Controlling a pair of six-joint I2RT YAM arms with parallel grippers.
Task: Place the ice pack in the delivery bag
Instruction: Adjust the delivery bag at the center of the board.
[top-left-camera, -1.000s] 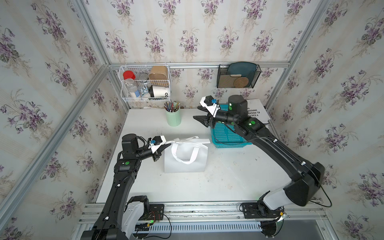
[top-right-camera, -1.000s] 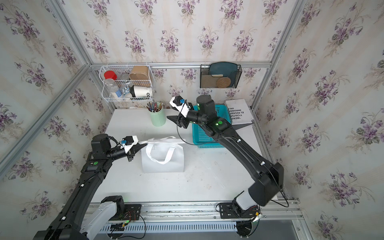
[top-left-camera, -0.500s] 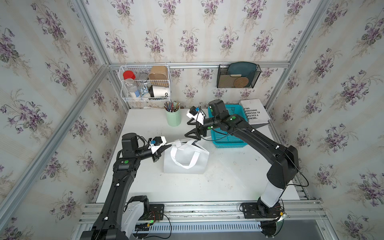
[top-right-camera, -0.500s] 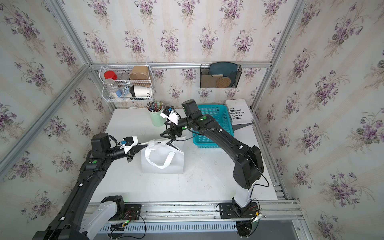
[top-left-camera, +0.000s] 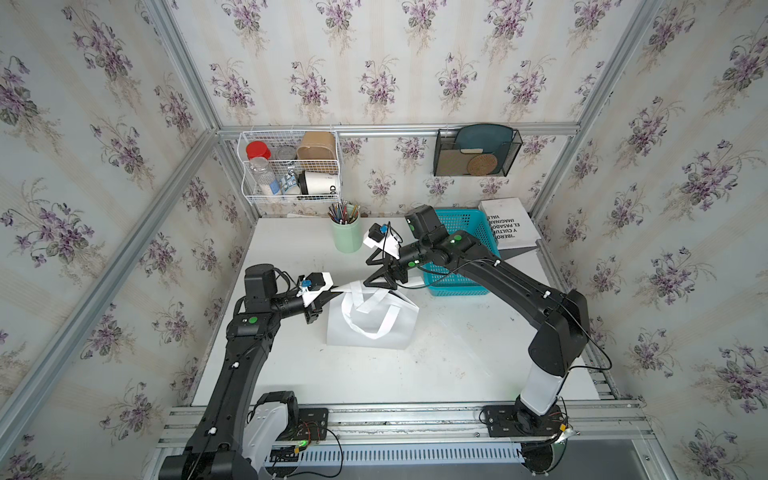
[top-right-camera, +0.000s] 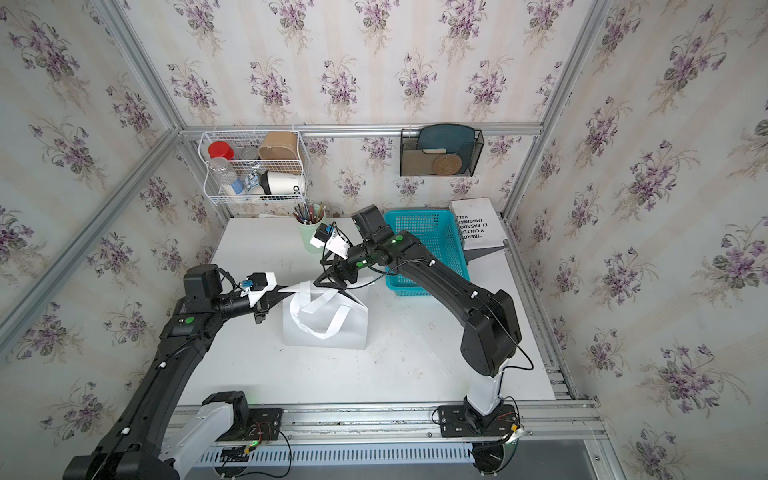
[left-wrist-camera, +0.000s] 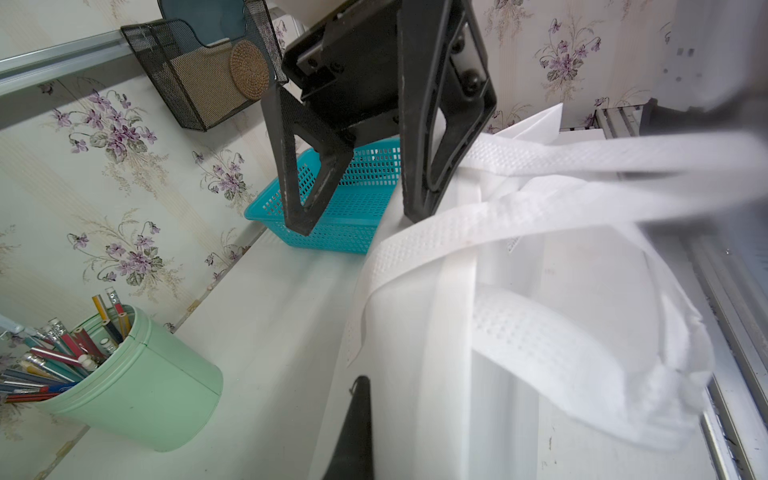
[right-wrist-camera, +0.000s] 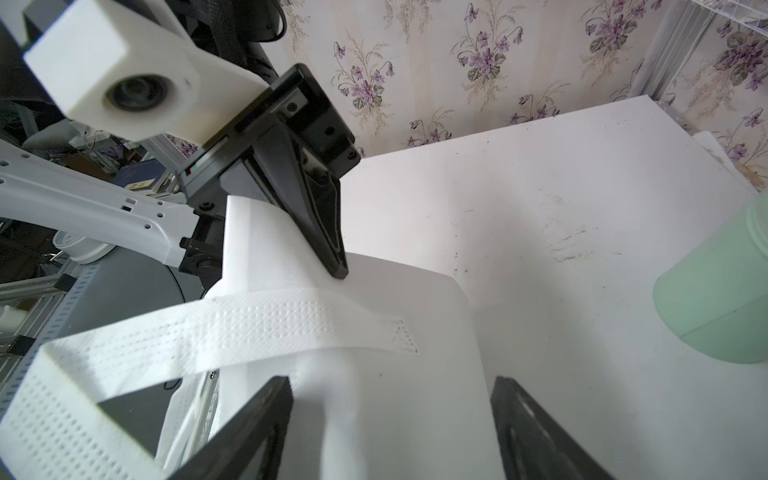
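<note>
Left gripper (top-left-camera: 329, 290) is clamping the bag (top-left-camera: 370, 332) at its top corner, jaws pinched shut on white fabric. The right wrist view is showing the left gripper (right-wrist-camera: 337, 268) with a black finger lying on the folded rim. Bag is standing on the table (top-left-camera: 457, 365), starting right at the left gripper's tips and stretching away toward the right gripper (top-left-camera: 369, 273). Right gripper is hanging released, jaws spread wide, holding nothing, tips pointing down at the bag's far top edge. In both top views the right gripper (top-right-camera: 319, 273) is sitting directly over that edge. From the left wrist, the right gripper (left-wrist-camera: 359, 222) is showing one finger (left-wrist-camera: 415, 166) at the bag rim by a handle (left-wrist-camera: 540, 220); touching or just off, can't tell. The other finger is hanging clear of the bag. The right wrist camera is looking down between the right gripper (right-wrist-camera: 390, 380) tips at bag fabric, with a handle strap crossing just ahead of them. Basket (top-left-camera: 457, 286) is sitting just behind the right gripper, under its wrist. Cup (top-left-camera: 346, 239) of pencils is standing just beside that gripper, apart from the bag. Ice pack: can't tell where it is.
</note>
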